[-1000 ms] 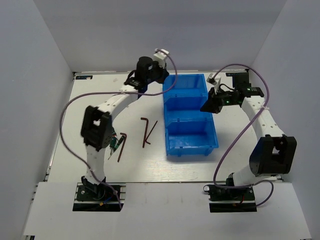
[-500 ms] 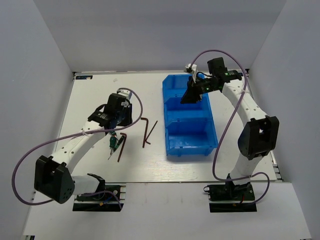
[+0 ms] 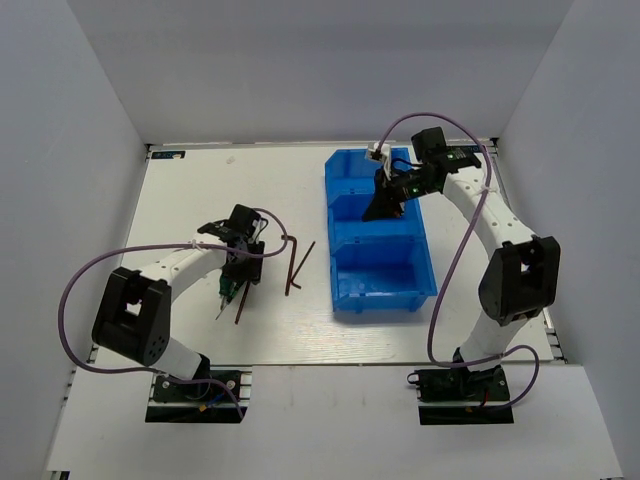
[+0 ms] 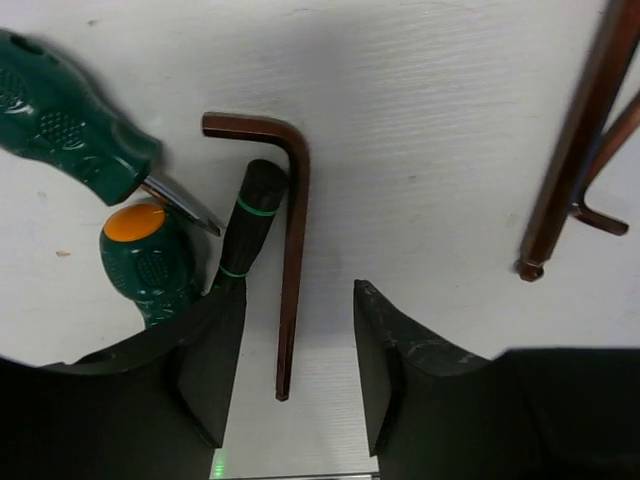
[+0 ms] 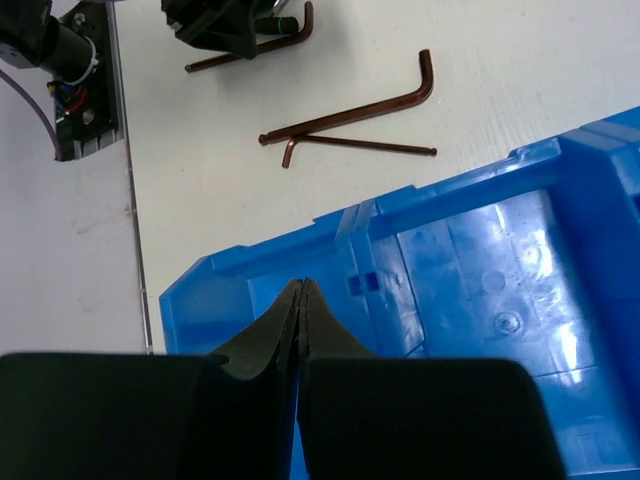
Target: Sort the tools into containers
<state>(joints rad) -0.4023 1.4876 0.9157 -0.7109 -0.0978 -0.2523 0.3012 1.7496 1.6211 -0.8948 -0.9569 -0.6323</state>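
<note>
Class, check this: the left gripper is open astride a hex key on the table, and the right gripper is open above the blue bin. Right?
No: the right gripper is shut, as the right wrist view shows. It is above the blue bin, and the left gripper is open astride a hex key on the table.

left gripper (image 4: 296, 300) swung back from beside the blue bin (image 3: 331, 230) to the near-left bench (image 3: 190, 190), now low over a hex key (image 4: 294, 230), jaws apart either side of it, right gripper (image 3: 374, 212) moved from the bin's right side to above its far compartments
</note>
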